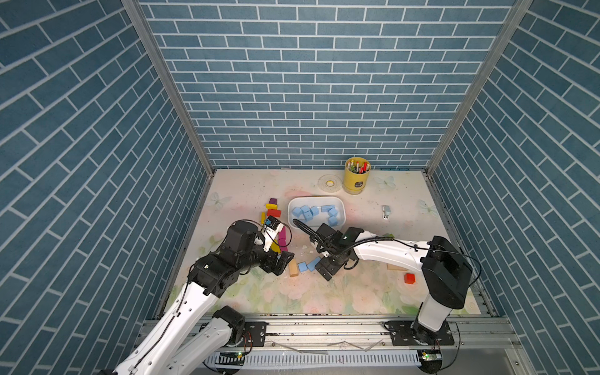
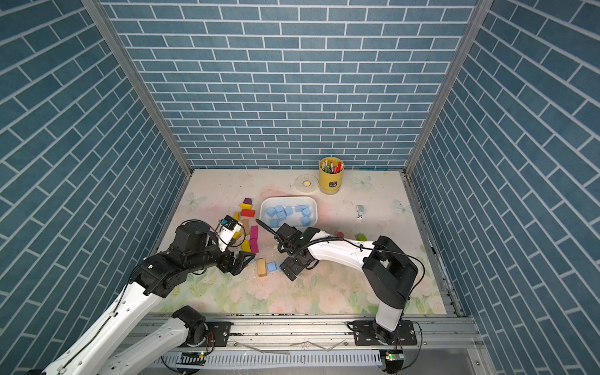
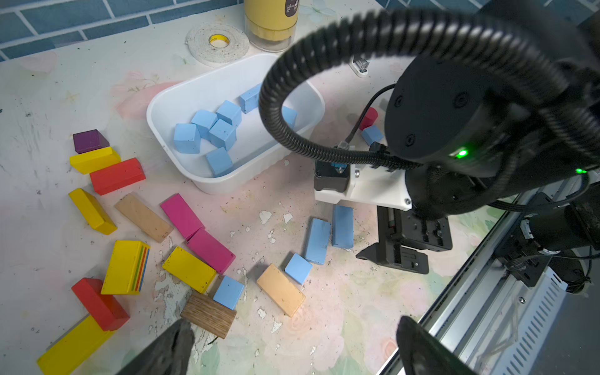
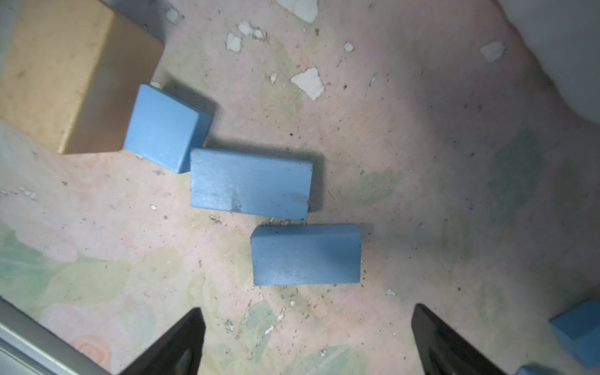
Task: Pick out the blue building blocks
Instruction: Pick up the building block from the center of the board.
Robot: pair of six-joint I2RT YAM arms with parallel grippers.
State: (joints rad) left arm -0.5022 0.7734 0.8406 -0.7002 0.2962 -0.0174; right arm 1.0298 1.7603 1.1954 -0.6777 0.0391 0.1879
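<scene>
left gripper (image 3: pixel 295 328) apart | right gripper (image 4: pixel 308 311) apart | 2 blue bricks (image 4: pixel 250 183) flat, long axes parallel

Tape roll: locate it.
In both top views the tape roll lies flat by the back wall, left of the yellow pen cup, behind the white tray.

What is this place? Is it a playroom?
Probably a robot test booth: two robot arms on a metal rail, brick-print panels around a small table, blue blocks in a white tray.
</scene>
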